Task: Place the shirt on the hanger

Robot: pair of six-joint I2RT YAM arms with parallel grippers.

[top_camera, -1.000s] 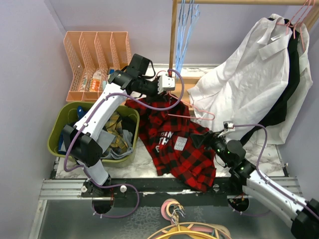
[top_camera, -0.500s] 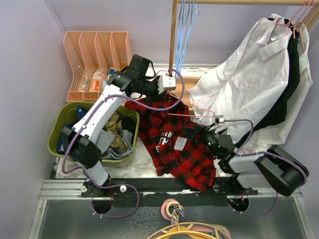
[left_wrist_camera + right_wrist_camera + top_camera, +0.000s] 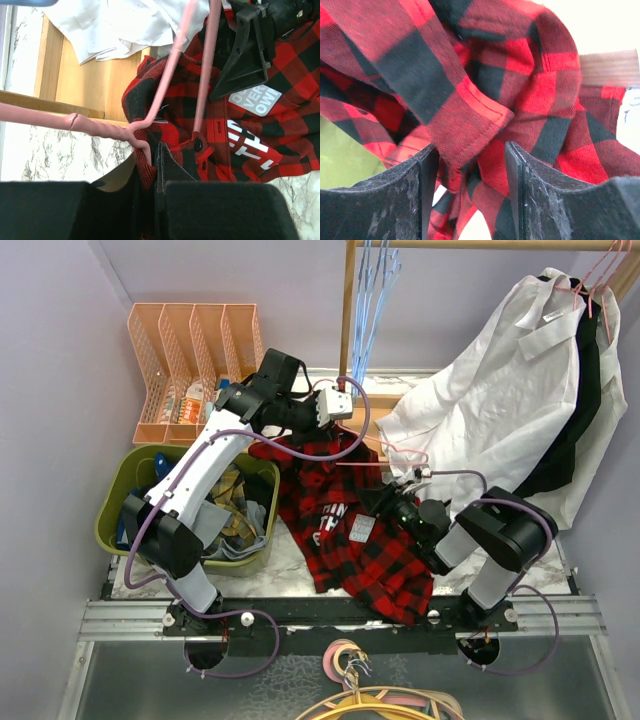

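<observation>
The red-and-black plaid shirt (image 3: 350,540) with white lettering lies crumpled on the marble table, its collar lifted at the far end. The pink hanger (image 3: 397,448) lies tilted over the collar. In the left wrist view the hanger (image 3: 172,65) runs into the shirt's (image 3: 280,60) neck opening. My left gripper (image 3: 337,426) (image 3: 150,155) is shut on the collar fabric right by the hanger's neck. My right gripper (image 3: 377,500) (image 3: 470,155) is open, with a fold of the shirt (image 3: 470,120) hanging between its fingers (image 3: 427,170).
A green bin (image 3: 118,502) of clothes stands at the left, with a peach file organiser (image 3: 190,350) behind it. A wooden rack post (image 3: 347,310) carries light-blue hangers (image 3: 375,290). A white shirt (image 3: 500,410) and a black garment (image 3: 580,420) hang at the right.
My right arm has folded up and pushed its gripper left and farther in, onto the shirt's right side. My left arm, the hanger and the collar have stayed put.
</observation>
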